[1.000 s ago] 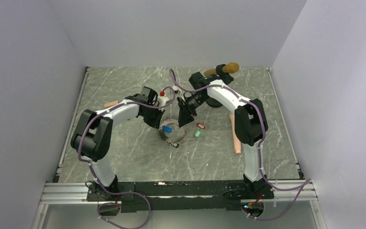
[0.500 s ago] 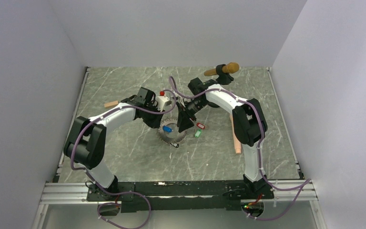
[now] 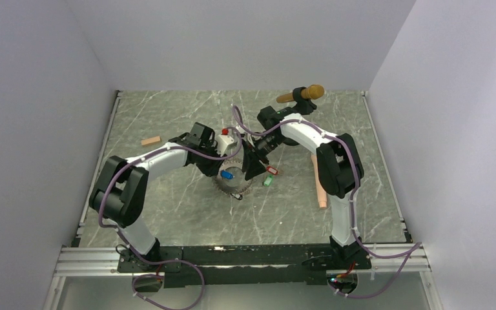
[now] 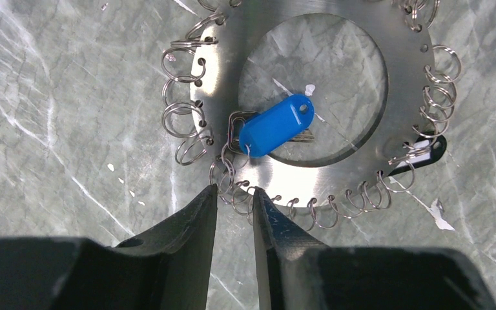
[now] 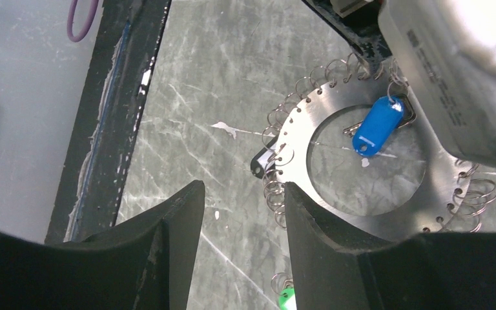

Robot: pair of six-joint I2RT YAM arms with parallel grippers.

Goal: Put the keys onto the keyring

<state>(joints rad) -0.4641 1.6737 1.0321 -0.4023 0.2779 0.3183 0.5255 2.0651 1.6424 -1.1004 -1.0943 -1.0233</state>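
**Keyring flat mid-tabletop, one key on it, both pincers empty**

- The keyring (image 4: pixel 410 90) is a thin flat steel disc with a big centre hole and small split rings hung all round its outer edge. It lies flat near the middle of the tabletop (image 3: pixel 168 194), a bit toward the near edge.
- The blue-tagged key (image 4: pixel 276 126) lies across the disc's inner rim, half over the hole. Its little ring points toward the split rings at the near rim. I can't tell from here if it's actually threaded on.
- The red-tagged key (image 3: pixel 271 170) and green-tagged key (image 3: pixel 267 181) lie on the tabletop just right of the disc, off it.
- The left pincer (image 4: pixel 234 194) is parted to a narrow slot and grips nothing, with its tips just short of the split rings on the disc's edge.
- The right pincer (image 5: pixel 243 187) is spread wide and empty, hovering over the disc's other side.

Handling, my read:
- The disc is stiff, smooth and flush to the tabletop. It will likely skate if pushed sideways and gives no lip to get under, so pin it from above rather than try to lift it.
- The split rings are thin, springy wire that flips away easily. Pinch one across its flat, close to the disc hole, to steady it.
- The keys are very light and the tags are slick plastic. Take the tag across its narrow sides and leave the key's ring end free.
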